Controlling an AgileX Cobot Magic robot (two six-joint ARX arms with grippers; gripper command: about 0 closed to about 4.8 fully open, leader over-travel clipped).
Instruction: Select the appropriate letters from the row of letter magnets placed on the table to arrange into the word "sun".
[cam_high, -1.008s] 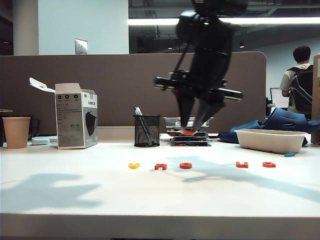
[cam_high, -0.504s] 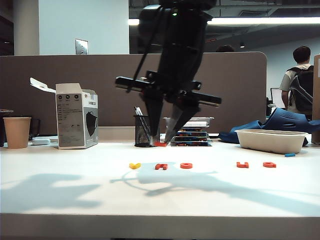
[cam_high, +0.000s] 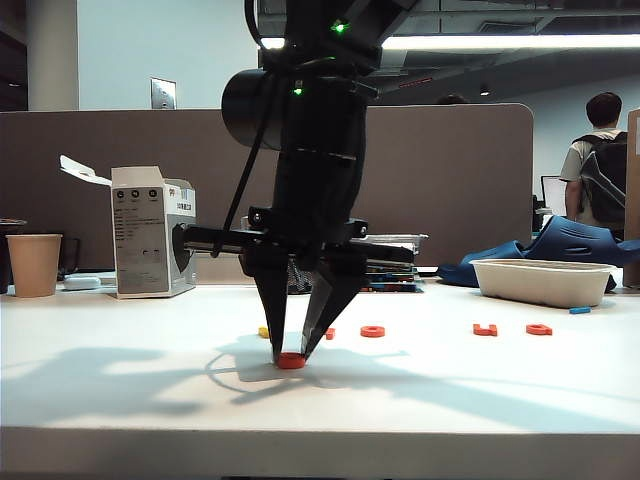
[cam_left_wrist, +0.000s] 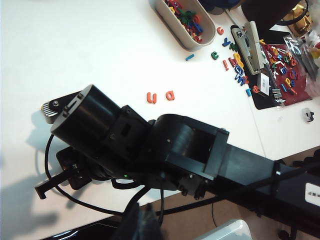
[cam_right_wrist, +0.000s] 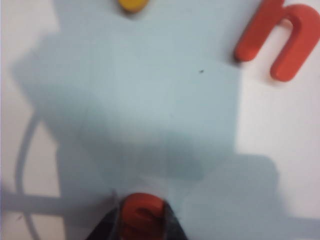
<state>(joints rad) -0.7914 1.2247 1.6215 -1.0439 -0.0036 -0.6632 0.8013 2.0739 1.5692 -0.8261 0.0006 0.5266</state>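
**Right arm swings down and leftward with a letter**

Right gripper has dropped from above the row to the table, clamped on an orange-red letter near the n. Left gripper is shut and empty.

The right gripper swung left, lowering what looks like the s tableward.

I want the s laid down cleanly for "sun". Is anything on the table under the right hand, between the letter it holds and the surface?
Nothing visible. The right hand, closed on the orange-red letter, is at the bare table, nearer the camera than the row; the n and yellow letter lie apart.
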